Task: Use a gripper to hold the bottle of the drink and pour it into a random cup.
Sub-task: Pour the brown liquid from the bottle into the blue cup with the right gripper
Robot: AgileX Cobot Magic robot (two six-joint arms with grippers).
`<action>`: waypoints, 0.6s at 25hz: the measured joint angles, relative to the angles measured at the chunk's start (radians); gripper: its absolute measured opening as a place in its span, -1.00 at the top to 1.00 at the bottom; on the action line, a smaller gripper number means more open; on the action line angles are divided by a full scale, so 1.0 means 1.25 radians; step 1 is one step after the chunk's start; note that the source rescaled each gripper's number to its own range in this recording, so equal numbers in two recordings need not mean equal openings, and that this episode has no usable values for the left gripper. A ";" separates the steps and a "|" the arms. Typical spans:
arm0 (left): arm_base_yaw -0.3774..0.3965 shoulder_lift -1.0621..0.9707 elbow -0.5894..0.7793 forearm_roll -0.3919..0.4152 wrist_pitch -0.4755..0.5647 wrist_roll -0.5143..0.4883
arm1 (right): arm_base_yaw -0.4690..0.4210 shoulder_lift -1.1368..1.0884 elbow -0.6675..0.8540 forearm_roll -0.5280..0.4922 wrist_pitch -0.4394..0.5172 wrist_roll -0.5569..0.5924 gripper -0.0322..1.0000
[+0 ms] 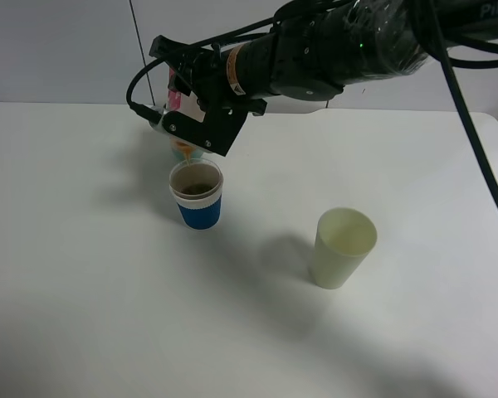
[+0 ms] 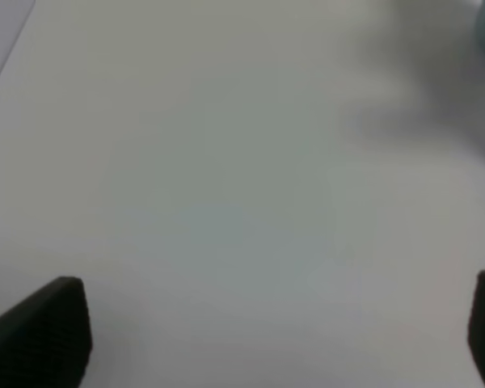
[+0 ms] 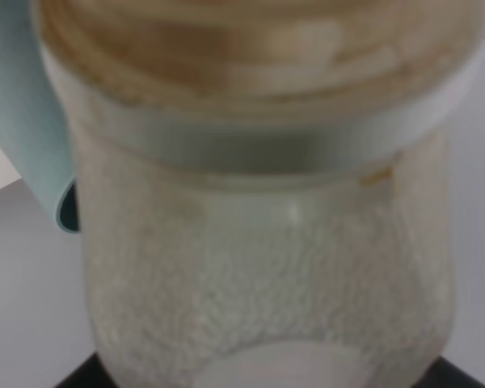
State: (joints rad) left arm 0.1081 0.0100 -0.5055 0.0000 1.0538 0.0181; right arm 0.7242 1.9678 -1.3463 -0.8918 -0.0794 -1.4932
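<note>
White tabletop (image 1: pixel 83 315), pale wall behind. Near right: pale yellow-green paper cup (image 1: pixel 345 247). Farther left: blue-sleeved white paper cup (image 1: pixel 197 199) holding brown drink (image 1: pixel 199 187). Just above it, black right gripper (image 1: pixel 201 131) pinches tipped translucent whitish plastic bottle (image 3: pixel 267 267). Pouring step, probably near done; next, tip bottle upright. Stream unclear, bottle mostly hidden.

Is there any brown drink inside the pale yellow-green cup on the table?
No, the pale yellow-green cup shows only its bare pale inside, while the brown drink lies in the blue-sleeved cup.
</note>
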 joint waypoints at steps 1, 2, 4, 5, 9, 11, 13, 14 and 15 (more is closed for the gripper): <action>0.000 0.000 0.000 0.000 0.000 0.000 | 0.000 0.000 0.000 0.000 0.000 0.000 0.89; 0.000 0.000 0.000 0.000 0.000 0.000 | 0.000 0.000 0.000 0.000 0.000 0.000 0.89; 0.000 0.000 0.000 0.000 0.000 0.000 | 0.000 0.000 0.000 0.000 0.000 0.000 0.89; 0.000 0.000 0.000 0.000 0.000 0.000 | 0.000 0.000 0.000 0.000 0.002 0.000 0.89; 0.000 0.000 0.000 0.000 0.000 0.000 | 0.000 0.000 0.000 0.000 0.031 -0.002 0.89; 0.000 0.000 0.000 0.000 0.000 0.000 | 0.000 0.000 0.000 0.000 0.045 -0.008 0.89; 0.000 0.000 0.000 0.000 0.000 0.000 | 0.000 0.000 0.000 0.000 0.046 -0.008 0.89; 0.000 0.000 0.000 0.000 0.000 0.000 | 0.000 0.000 0.000 0.000 0.045 -0.008 0.89; 0.000 0.000 0.000 0.000 0.000 0.000 | 0.000 0.000 0.000 0.000 0.045 -0.008 0.89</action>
State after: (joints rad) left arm 0.1081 0.0100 -0.5055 0.0000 1.0538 0.0181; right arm 0.7242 1.9678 -1.3463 -0.8918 -0.0233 -1.5032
